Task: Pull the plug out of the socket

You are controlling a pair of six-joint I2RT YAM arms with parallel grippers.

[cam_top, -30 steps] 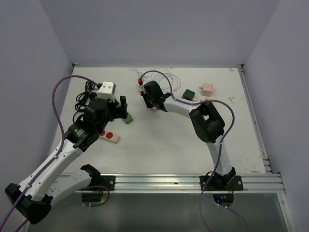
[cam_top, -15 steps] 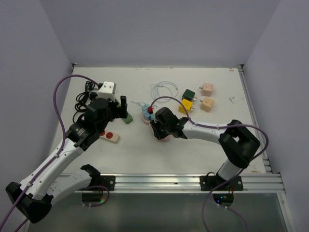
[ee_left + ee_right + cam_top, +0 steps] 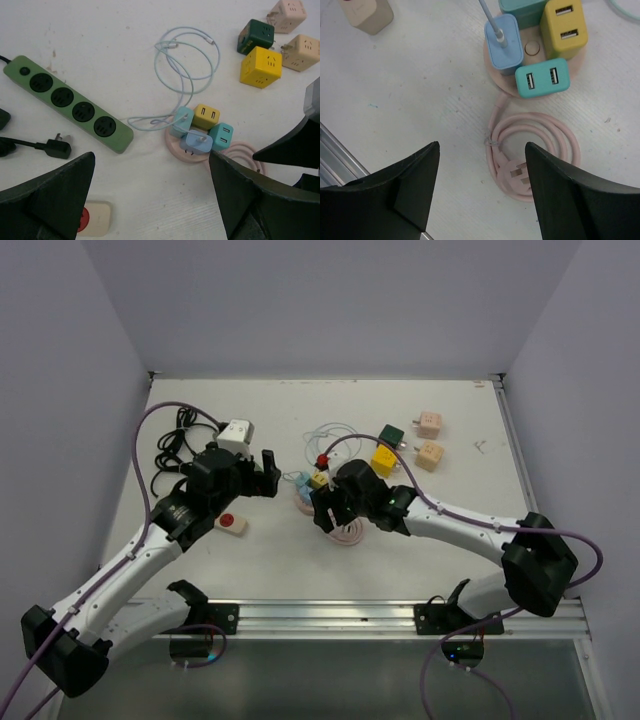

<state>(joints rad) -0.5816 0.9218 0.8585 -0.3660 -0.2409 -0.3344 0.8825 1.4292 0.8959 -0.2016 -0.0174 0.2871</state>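
The round pink socket (image 3: 532, 50) lies mid-table with a blue plug (image 3: 503, 42), a yellow one (image 3: 564, 27) and two teal ones (image 3: 541, 77) on it. A pale cable runs from the blue plug (image 3: 196, 142). The socket's pink cord (image 3: 532, 150) lies coiled beside it. My right gripper (image 3: 482, 195) hangs open just above that coil, holding nothing. In the top view the right gripper (image 3: 330, 508) covers part of the socket (image 3: 305, 502). My left gripper (image 3: 150, 200) is wide open and empty, left of the socket (image 3: 180, 152).
A green power strip (image 3: 70, 107) and a black plug (image 3: 55, 147) lie to the left. A white power strip with red outlets (image 3: 232, 523) sits near the left arm. Yellow (image 3: 383, 460), green (image 3: 390, 433) and two beige cubes (image 3: 430, 422) stand back right. A pale cable loop (image 3: 335, 435) lies behind the socket.
My right gripper has swung from the back toward the near side, the socket, plugs and cable came with it, and its jaws have opened. The left gripper has shifted slightly right.
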